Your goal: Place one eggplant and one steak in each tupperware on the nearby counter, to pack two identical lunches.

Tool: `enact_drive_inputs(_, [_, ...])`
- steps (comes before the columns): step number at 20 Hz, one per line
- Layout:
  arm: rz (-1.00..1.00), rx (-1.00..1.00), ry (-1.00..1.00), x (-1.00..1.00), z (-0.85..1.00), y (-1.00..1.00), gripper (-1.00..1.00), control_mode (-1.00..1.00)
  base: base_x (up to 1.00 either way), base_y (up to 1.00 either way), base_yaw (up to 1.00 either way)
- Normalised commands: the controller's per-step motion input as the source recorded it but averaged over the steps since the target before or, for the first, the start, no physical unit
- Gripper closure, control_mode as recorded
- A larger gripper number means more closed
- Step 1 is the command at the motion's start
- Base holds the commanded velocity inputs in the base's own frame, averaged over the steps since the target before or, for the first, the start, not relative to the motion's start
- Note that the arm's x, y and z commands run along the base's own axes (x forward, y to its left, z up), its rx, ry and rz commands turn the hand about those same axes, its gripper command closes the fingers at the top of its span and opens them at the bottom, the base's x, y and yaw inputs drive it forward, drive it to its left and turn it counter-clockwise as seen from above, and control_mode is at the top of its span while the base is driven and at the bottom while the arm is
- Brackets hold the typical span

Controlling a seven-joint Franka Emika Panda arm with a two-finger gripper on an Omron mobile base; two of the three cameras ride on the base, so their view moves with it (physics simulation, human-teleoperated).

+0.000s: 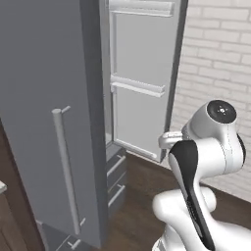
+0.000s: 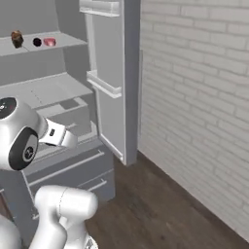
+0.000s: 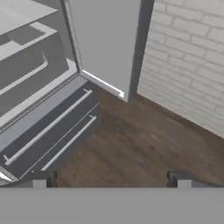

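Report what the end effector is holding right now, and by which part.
Nothing is held. The end effector is open, with bare wood floor between its fingertips, in front of the open fridge door.

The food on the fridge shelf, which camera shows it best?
The right base view: on the upper fridge shelf lie the brown steak, a near-black eggplant and the pink-red steak. The left base view's closed door hides the interior; the hand view looks at drawers and floor.

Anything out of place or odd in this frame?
Nothing spilled or damaged. The fridge door stands wide open; a brown steak, dark eggplant and pink-red steak sit on its upper shelf.
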Motion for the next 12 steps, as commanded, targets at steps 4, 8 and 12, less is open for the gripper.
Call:
enact_drive_inputs(4, [0.00,0.00,0.00,0.00,0.00,0.00,-1.00,1.00,0.28,-0.25,0.69])
enact_drive_inputs(8, [0.00,0.00,0.00,0.00,0.00,0.00,-1.00,1.00,0.72,-0.78,0.32])
enact_drive_inputs(12, [0.00,0.00,0.00,0.00,0.00,0.00,-1.00,1.00,0.62,-0.52,0.33])
